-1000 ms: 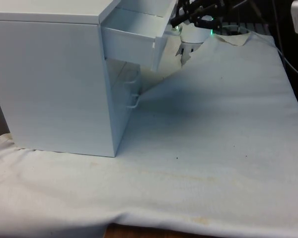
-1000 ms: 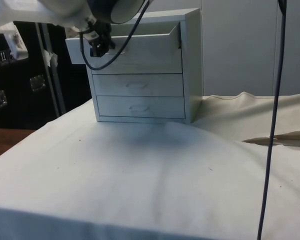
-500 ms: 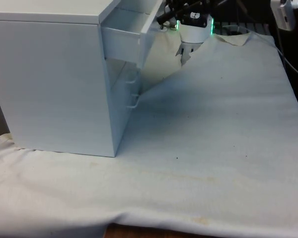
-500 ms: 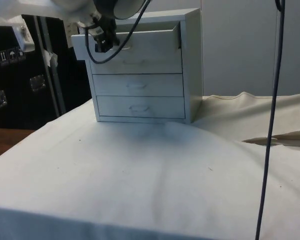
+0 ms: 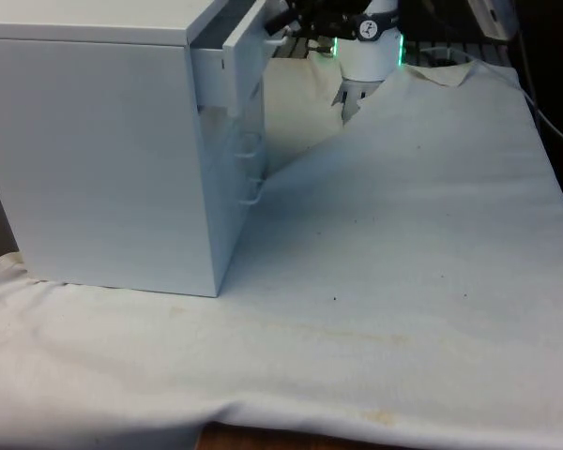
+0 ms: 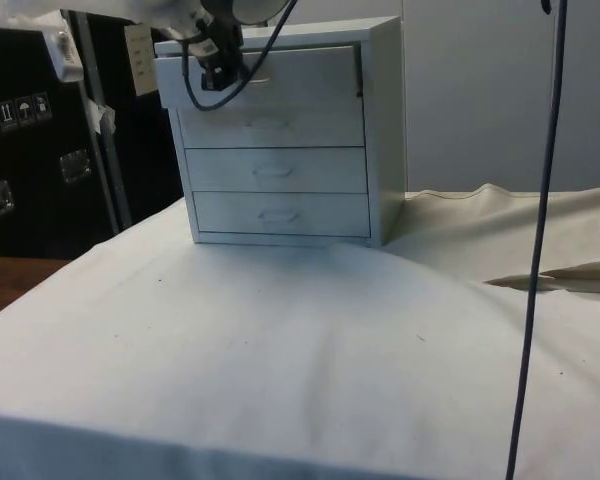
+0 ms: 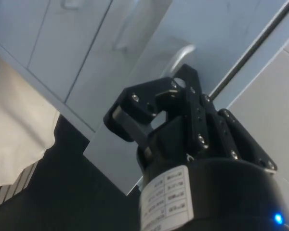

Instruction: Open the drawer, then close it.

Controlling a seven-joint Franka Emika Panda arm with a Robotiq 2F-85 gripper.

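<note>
A white chest of drawers (image 5: 103, 150) stood on the cloth-covered worktop (image 5: 403, 244) near one of its corners, at the front view's left, with its side turned to that camera and its four drawer fronts facing the side camera. The top drawer (image 6: 270, 75) was pulled out only a little way, its front standing slightly proud of the three lower drawers (image 6: 275, 170), which sat flush in the frame, each with a small pale handle. The black end effector (image 6: 218, 70) was up against the top drawer's front, close to the handle (image 7: 180, 53); in the side view it sat towards the front panel's outer end, with a dark cable looping down from it across the panel. From the wrist, the fingers (image 7: 135, 113) appeared drawn close together just beside the curved pale handle, but I could not tell whether they clamped it or merely pressed on the panel next to it. The white cloth (image 6: 280, 350) lay rumpled along the worktop's edges and bare across the middle, and a thin dark cable (image 6: 535, 250) hung down past the worktop's edge in the side view.
</note>
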